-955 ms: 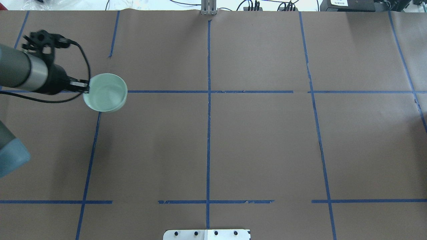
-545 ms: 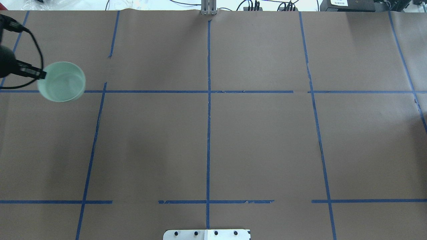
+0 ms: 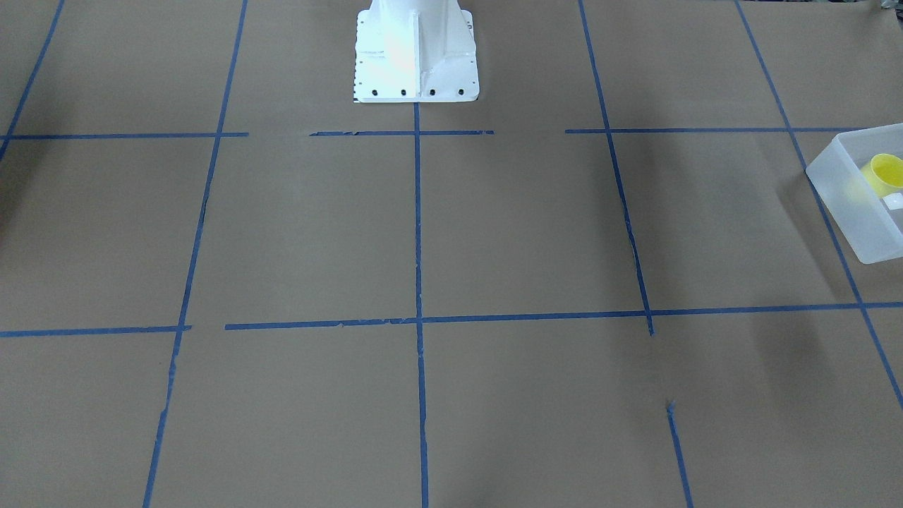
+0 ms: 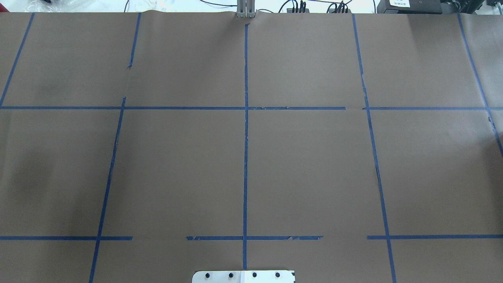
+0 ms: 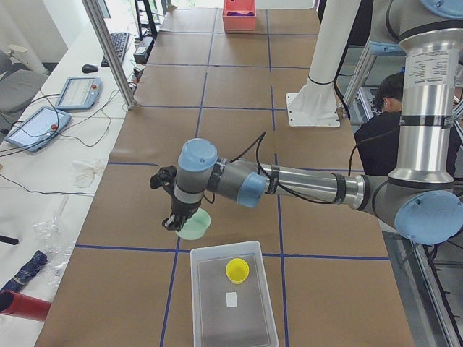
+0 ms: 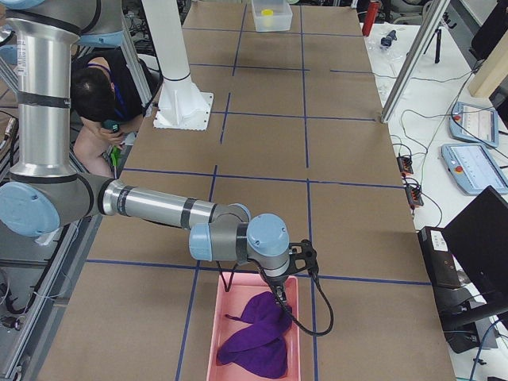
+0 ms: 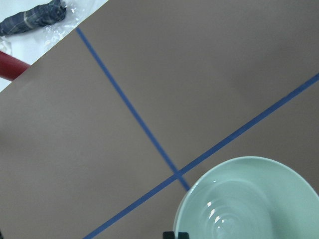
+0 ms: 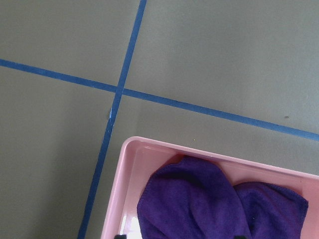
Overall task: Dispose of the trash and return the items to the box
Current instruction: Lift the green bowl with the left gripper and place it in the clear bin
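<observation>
The pale mint-green bowl (image 5: 195, 226) hangs high above the table beside the far end of the frosted-white box (image 5: 217, 322). My left gripper (image 5: 172, 221) is shut on its rim. In the left wrist view the bowl (image 7: 249, 204) fills the lower right, with a fingertip (image 7: 175, 235) at its rim. The yellow cup (image 5: 237, 270) stands inside the box, also in the front-facing view (image 3: 885, 173), where the box (image 3: 843, 204) is at the right edge. My right gripper (image 6: 278, 295) hovers over a pink tray, its fingertips wide apart and empty. Neither arm shows in the overhead view.
The pink tray (image 6: 213, 341) at the table's right end holds a purple cloth (image 6: 254, 333), also in the right wrist view (image 8: 214, 204). The white robot base (image 3: 416, 49) stands at the table's middle edge. A person (image 5: 380, 123) sits behind the robot.
My left arm has carried the mint bowl leftward, out of the overhead view's left edge. Nothing else on the table has moved.
</observation>
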